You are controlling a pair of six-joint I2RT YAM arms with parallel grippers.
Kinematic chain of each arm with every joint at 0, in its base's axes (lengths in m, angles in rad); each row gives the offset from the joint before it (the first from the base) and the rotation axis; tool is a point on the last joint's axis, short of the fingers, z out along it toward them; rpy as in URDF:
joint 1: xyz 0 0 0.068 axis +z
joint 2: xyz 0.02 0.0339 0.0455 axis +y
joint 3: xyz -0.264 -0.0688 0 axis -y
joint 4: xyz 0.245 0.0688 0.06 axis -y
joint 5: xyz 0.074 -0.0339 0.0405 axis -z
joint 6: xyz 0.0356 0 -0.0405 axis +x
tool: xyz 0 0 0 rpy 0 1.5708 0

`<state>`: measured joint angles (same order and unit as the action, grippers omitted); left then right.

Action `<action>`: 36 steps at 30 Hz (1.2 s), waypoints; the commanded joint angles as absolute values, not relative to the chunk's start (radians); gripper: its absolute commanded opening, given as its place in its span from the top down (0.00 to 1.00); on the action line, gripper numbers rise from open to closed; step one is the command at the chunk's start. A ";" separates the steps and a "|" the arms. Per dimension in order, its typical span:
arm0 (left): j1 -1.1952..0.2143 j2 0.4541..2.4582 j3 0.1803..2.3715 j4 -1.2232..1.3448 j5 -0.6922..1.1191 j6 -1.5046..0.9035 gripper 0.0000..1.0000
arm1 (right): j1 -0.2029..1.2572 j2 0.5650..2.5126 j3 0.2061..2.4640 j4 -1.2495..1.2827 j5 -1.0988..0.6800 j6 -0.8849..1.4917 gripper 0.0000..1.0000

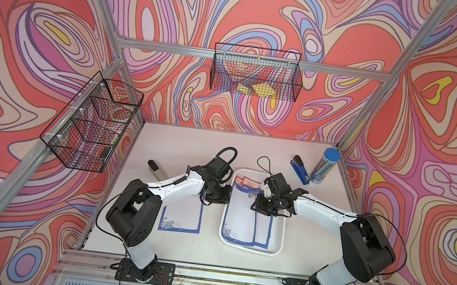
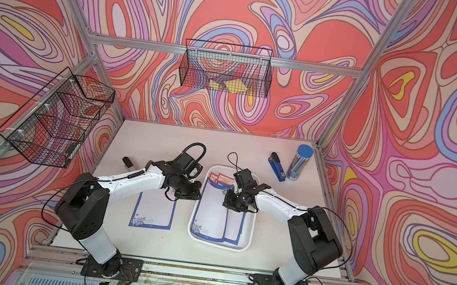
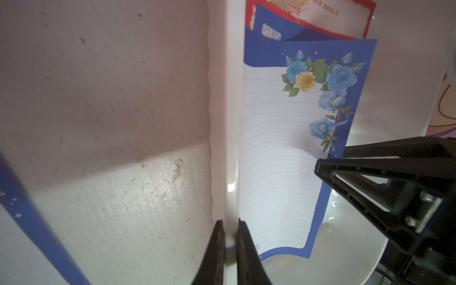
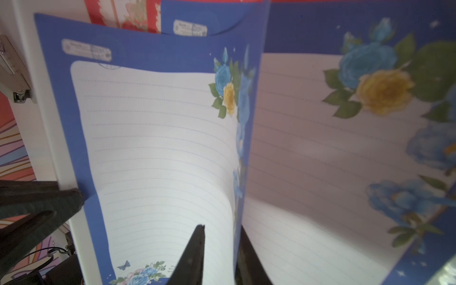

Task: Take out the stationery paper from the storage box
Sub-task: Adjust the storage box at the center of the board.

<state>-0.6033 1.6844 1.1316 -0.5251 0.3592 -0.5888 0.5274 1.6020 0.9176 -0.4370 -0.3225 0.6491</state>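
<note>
Step in hand, as judged: peeling next sheet out of storage box (image 1: 279,239). Box held steady: left pincer (image 3: 230,228) clamped on its side rim. Over box, right pincer (image 4: 222,228) straddles curled-up edge of top stationery paper (image 4: 160,138); jaws slightly apart, firm pinch or not, cannot tell. More sheets lie beneath. Loose sheet (image 1: 181,215) lies on surface (image 1: 179,145) beside box. Next: pinch single sheet only, lift clear of rim.

White arm links (image 1: 182,185), black joint housings (image 1: 133,214), looping black cables (image 1: 226,149), dark left claw (image 3: 230,223).

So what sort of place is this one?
Probably a robot data-collection cell, not a real office: an aluminium frame with swirl-print walls, a left arm and right arm bolted to a rail, and staged stationery, a stapler and a tray.
</note>
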 commanded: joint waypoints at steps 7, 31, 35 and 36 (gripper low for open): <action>-0.612 1.689 1.113 -0.498 0.360 -0.599 0.86 | 0.520 1.617 0.923 -0.446 -0.282 0.644 0.85; -0.612 1.498 1.123 -0.422 0.099 -0.503 0.47 | 0.520 1.416 1.298 -0.896 0.112 0.236 1.00; -0.613 1.417 1.122 -0.363 0.050 -0.408 0.44 | 0.522 1.376 1.377 -0.917 0.163 0.139 1.00; -0.612 1.397 1.119 -0.343 0.049 -0.386 0.44 | 0.523 1.368 1.396 -0.922 0.176 0.113 1.00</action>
